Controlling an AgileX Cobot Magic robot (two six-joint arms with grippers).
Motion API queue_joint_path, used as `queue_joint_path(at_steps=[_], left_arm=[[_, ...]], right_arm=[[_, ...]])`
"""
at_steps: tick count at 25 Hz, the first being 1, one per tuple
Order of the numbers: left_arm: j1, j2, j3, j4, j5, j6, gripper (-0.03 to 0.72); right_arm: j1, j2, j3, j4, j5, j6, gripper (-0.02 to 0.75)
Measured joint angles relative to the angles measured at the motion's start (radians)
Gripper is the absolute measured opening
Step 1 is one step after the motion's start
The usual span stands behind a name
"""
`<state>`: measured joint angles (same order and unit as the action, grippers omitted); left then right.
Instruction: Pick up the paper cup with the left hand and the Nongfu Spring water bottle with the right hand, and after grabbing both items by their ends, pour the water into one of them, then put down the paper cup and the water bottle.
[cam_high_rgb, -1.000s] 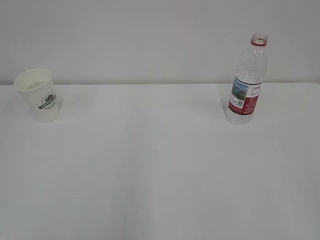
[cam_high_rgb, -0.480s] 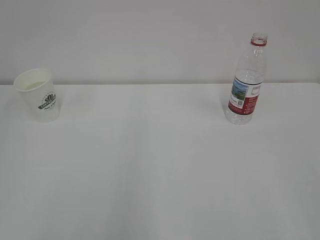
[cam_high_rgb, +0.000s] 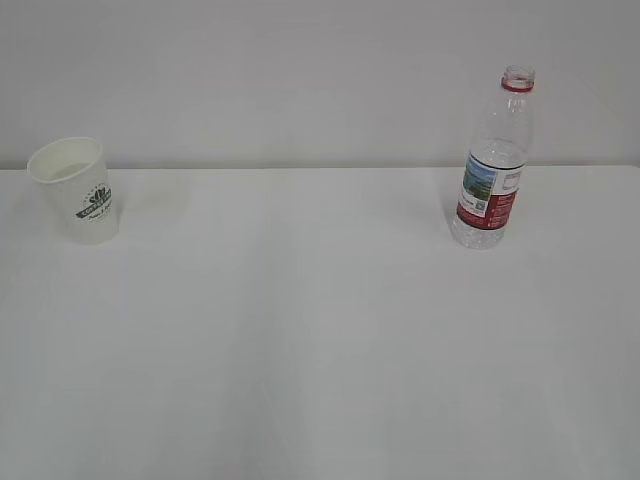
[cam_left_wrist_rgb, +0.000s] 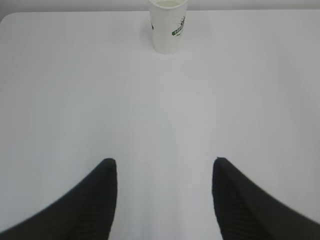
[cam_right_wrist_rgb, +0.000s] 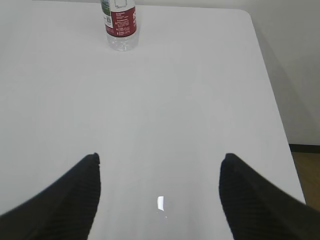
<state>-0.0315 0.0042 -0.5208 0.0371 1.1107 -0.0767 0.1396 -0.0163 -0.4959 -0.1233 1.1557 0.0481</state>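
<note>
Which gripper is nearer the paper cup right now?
Left. The left gripper faces the paper cup across bare table, jaws open; the right gripper faces the water bottle instead.

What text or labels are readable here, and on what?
Cup: dark green leaf logo with text beneath; blurred in the exterior and left wrist views, cannot be read.
Bottle: red-and-white label with a landscape picture and small print; too small to read in either the exterior or the right wrist view.
Table: no text or marks.
Nothing can be quoted as it reads.
</note>
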Motion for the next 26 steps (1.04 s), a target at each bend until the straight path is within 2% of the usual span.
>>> queue_joint_path(at_steps=[26], left_arm=[[0.0,0.0,0.0,-0.001,-0.002,0.0,0.433]], right_arm=[[0.0,0.0,0.0,0.0,-0.005,0.0,0.555]])
